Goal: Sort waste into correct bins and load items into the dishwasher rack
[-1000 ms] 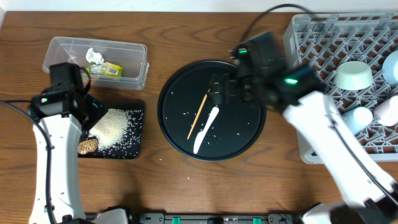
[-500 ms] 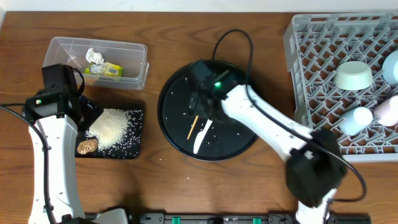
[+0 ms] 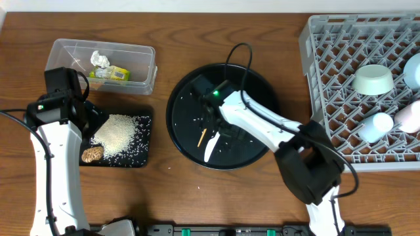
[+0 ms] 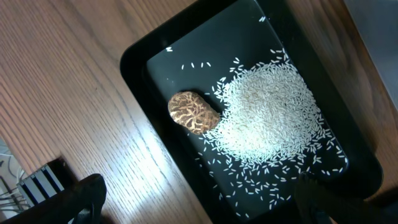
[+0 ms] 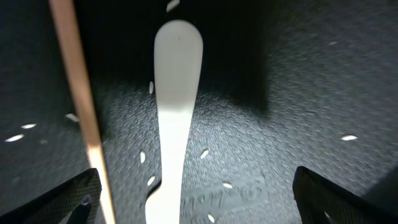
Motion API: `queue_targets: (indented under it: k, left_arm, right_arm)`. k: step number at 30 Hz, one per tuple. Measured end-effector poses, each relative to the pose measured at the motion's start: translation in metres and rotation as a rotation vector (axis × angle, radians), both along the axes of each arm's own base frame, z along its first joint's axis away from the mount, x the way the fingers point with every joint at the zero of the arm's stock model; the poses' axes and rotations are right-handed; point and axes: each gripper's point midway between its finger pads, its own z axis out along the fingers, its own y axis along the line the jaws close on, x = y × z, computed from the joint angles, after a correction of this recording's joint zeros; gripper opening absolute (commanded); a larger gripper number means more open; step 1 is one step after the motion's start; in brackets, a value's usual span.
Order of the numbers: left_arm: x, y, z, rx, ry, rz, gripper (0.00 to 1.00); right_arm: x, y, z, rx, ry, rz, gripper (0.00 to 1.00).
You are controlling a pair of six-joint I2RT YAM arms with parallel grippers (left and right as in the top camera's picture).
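Note:
My right gripper hangs low over the round black tray, open. The white plastic knife lies flat between its fingers, and the wooden chopstick lies just inside the left fingertip. My left gripper stands open above the shallow black tray, which holds a rice pile and a brown lump. A tissue and a yellow-green wrapper sit in the clear tub.
The grey rack at the right holds a mint bowl, a blue cup, a pink-white cup and a light-blue bowl. Stray rice grains dot the round tray. The right arm's cable loops over the tray's far side.
My right arm has swung left from beside the rack and come down over the round tray, ending over the knife. The left arm has stayed put.

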Motion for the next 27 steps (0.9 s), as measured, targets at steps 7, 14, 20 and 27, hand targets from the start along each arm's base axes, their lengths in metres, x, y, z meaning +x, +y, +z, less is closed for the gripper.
queue_targets:
  k: [7,14,20,27]
  left_arm:
    - [0.000,0.000,0.000,0.000,0.000,0.000,0.98]
    - [0.000,0.000,0.000,0.000,0.000,0.000,0.98]
    - [0.000,0.000,0.000,0.000,0.000,0.000,0.98]
    - [0.000,0.000,0.000,0.000,0.000,0.000,0.98]
  right_arm:
    - [-0.005,0.002,-0.014,-0.021,0.021,0.005,0.74]
    - [-0.003,-0.005,-0.013,-0.044,0.020,-0.002,0.66]
    - [0.003,-0.006,-0.016,-0.028,0.006,-0.014,0.66]
    - [0.005,0.000,-0.019,0.011,-0.003,-0.013,0.50]
